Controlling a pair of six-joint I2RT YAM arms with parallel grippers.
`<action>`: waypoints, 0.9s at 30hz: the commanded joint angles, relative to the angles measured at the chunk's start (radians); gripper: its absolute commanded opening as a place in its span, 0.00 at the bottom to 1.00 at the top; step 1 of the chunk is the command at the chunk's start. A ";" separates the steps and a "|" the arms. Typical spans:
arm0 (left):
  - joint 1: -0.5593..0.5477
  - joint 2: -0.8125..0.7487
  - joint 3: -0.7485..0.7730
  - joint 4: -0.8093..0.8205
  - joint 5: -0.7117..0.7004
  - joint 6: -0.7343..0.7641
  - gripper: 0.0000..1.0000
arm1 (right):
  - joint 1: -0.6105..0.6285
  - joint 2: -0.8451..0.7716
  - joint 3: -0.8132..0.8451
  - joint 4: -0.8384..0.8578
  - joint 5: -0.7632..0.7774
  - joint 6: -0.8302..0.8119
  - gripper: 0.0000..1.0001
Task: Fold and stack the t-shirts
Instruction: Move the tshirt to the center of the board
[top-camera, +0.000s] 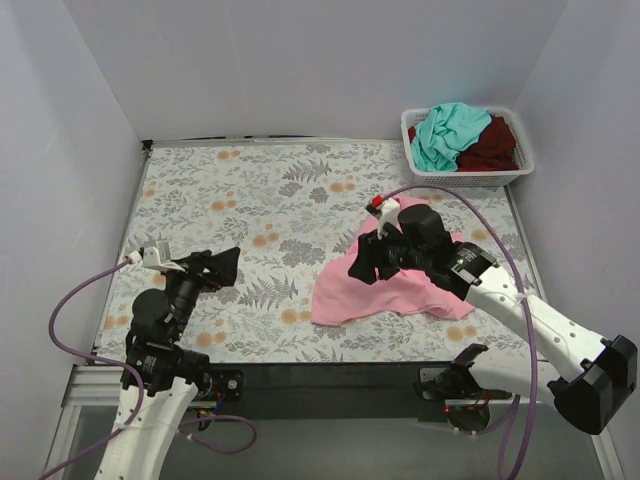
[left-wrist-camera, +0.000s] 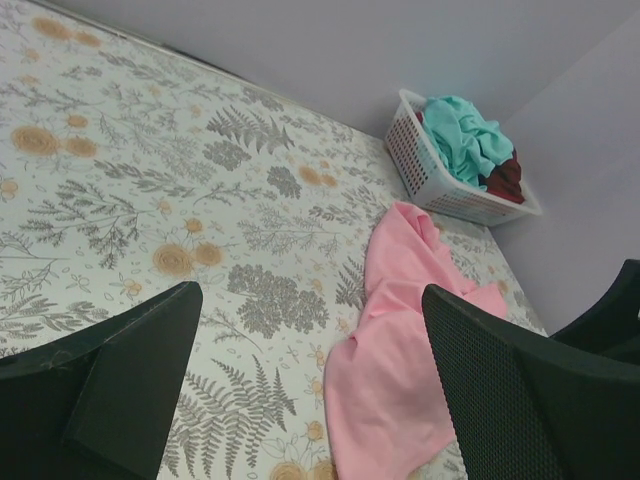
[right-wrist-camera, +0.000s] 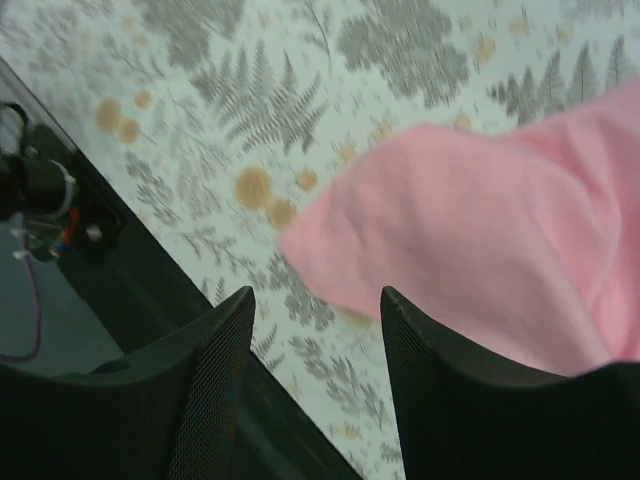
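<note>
at far right, basket (top-camera: 470, 178) holds teal tee (top-camera: 447, 135) and red tee (top-camera: 493, 146)

No text, labels or numbers can be read anywhere.

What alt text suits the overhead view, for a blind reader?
A pink t-shirt lies on a floral table beneath the open right gripper. The left gripper is open too. A white basket holds a teal t-shirt and a dark red t-shirt.
</note>
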 joint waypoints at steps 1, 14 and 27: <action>-0.002 0.055 0.028 -0.038 0.057 -0.021 0.92 | 0.020 -0.060 -0.037 -0.123 0.158 -0.009 0.61; -0.014 0.160 0.053 -0.107 0.051 -0.030 0.92 | 0.037 0.225 -0.150 -0.126 0.154 -0.100 0.58; -0.034 0.117 0.047 -0.107 0.015 -0.041 0.92 | 0.179 0.736 0.173 -0.056 -0.016 -0.046 0.54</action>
